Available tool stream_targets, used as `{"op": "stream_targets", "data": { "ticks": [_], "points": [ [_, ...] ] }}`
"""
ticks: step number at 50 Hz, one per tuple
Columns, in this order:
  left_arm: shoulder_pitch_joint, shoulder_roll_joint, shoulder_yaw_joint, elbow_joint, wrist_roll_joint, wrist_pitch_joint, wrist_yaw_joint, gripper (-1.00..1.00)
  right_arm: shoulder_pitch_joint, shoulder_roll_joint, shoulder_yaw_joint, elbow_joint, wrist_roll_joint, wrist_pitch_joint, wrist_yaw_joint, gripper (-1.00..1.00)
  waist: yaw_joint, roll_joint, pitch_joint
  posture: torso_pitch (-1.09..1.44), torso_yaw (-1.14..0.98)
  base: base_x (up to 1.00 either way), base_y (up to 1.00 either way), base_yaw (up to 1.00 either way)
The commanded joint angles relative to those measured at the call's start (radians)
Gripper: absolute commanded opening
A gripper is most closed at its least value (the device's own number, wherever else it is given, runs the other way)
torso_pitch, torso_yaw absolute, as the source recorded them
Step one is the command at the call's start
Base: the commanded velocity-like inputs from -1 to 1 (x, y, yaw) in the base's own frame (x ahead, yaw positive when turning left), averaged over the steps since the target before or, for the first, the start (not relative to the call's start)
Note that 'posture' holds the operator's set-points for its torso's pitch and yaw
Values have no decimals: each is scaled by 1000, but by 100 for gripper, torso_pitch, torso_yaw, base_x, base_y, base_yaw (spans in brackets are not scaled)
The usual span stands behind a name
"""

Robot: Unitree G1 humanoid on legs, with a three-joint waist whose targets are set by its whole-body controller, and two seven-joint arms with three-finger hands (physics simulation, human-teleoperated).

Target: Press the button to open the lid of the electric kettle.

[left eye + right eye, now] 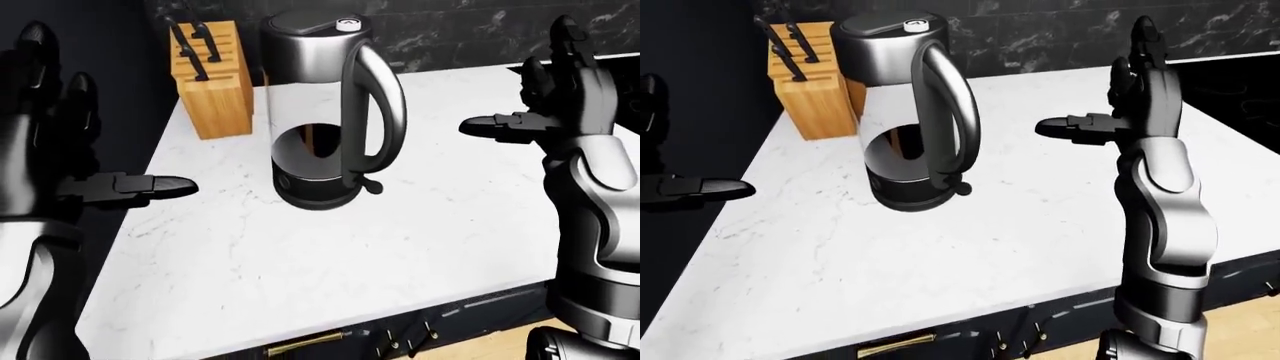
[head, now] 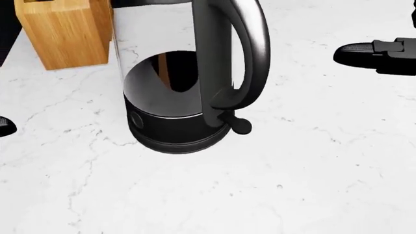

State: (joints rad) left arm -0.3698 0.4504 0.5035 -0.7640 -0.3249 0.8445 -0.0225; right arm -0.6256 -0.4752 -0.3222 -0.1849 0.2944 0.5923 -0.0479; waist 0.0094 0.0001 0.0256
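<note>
Counting left to right, I see my left hand (image 1: 60, 142), fingers spread, one knife block (image 1: 212, 79) holding three knives, one electric kettle (image 1: 325, 112) upright on the white counter (image 1: 300, 262), its lid button (image 1: 348, 24) on top, and my right hand (image 1: 1130, 97), also splayed; the head view crops the lid.

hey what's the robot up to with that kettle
Nothing is being handled yet. The electric kettle stands on the white marble counter beside a wooden knife block, its lid shut and the lid button untouched. The left robot hand and right robot hand are raised open on either side of it, touching nothing.
</note>
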Motion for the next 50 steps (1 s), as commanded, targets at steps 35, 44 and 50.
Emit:
{"op": "stream_targets", "data": {
  "ticks": [35,44,50],
  "points": [
    [-17,27,9,-26,-17,-33,8,100,-67,-8,10,-19,-23,-26,-3,100,-4,14,-248,-34,0,0,0,0],
    [-16,31,0,-32,-6,-45,-1,100,-85,3,23,2,-36,-31,0,100,1,15,-290,-39,0,0,0,0],
    [-13,23,-6,-34,13,-49,-12,100,-126,7,42,46,-56,-41,6,100,3,16,-298,-39,0,0,0,0]
  ]
}}
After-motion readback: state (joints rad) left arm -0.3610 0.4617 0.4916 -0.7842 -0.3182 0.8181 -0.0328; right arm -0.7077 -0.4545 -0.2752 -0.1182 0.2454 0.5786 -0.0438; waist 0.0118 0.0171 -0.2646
